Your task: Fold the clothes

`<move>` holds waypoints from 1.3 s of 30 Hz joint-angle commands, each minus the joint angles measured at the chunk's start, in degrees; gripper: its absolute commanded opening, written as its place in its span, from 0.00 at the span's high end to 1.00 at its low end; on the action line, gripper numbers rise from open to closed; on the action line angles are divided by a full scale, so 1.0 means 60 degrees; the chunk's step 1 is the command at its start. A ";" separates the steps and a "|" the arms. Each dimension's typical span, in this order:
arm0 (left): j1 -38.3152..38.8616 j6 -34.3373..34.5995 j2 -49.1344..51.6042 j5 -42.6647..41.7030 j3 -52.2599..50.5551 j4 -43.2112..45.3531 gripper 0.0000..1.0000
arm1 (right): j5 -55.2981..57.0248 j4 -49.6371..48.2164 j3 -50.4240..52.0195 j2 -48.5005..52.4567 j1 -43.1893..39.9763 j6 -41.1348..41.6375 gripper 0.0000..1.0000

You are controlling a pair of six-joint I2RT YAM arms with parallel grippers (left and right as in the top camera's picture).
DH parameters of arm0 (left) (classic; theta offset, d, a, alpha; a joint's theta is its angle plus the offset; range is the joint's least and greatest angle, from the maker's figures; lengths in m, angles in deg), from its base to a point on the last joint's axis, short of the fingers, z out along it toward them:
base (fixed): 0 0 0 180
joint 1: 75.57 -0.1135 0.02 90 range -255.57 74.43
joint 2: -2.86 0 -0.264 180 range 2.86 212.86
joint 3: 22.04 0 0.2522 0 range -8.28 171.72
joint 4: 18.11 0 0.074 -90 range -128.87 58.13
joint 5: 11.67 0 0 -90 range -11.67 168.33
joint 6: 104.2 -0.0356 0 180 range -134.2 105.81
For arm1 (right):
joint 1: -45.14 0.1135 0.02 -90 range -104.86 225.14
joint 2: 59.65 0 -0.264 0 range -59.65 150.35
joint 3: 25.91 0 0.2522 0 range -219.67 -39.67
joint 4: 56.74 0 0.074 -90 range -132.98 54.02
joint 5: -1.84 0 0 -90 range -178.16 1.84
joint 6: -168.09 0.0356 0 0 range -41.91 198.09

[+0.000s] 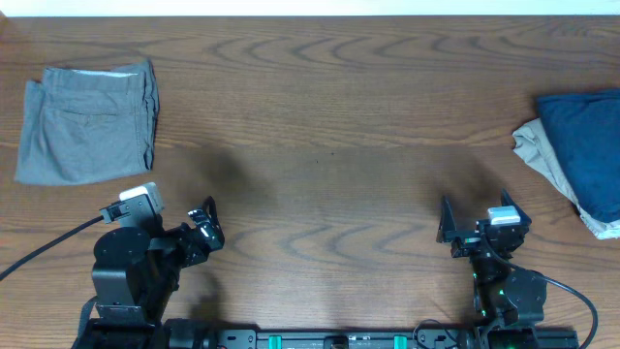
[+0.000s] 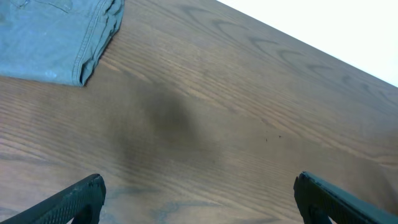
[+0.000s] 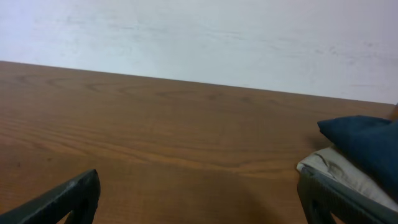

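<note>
**Overhead view.** The wooden counter [image 1: 329, 116] is seen from above, with both arms at its near edge. The clothes [image 1: 593, 145], a dark navy garment, lie heaped at the right edge and are partly cut off by the frame. They rest on a beige garment [image 1: 541, 150], whose pale cloth shows along their left side and near end. Grey shorts [image 1: 87, 121], folded into a rough square, lie near the far left corner, well apart from the clothes. The left tool [image 1: 208, 225] sits toward the near left corner and the right tool [image 1: 453, 231] toward the near right corner. Each is over bare wood, apart from all cloth. A black cable [image 1: 48, 247] runs from the left arm toward the left edge.

**Left wrist view.** The left tool [image 2: 199, 183] stands wide open and holds nothing. Its two dark fingers [image 2: 81, 199] appear at the lower corners of the frame, with only bare counter [image 2: 249, 112] between them. The hemmed edge of the grey shorts [image 2: 56, 37] fills the upper left.

**Right wrist view.** The right tool [image 3: 199, 180] is likewise spread wide and empty, its fingers [image 3: 68, 199] flanking bare counter [image 3: 155, 124]. At the right, beyond the finger on that side, the clothes [image 3: 367, 143] lie over the beige garment [image 3: 333, 167]. A pale wall [image 3: 199, 37] rises behind the far edge.
</note>
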 commanded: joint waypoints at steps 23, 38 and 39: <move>0.0029 -0.1902 -0.4605 0.0659 -0.7063 0.7453 0.02 | 0.0098 0.0036 0.0018 -0.0007 0.0098 -0.0117 0.01; 0.0018 -0.2284 -0.4637 0.0794 -0.7515 0.7027 0.02 | 0.0098 0.0036 0.0018 -0.0007 0.0098 -0.0117 0.01; 0.0018 -0.2284 -0.4637 0.0794 -0.7515 0.7027 0.02 | 0.0098 0.0036 0.0018 -0.0007 0.0098 -0.0117 0.01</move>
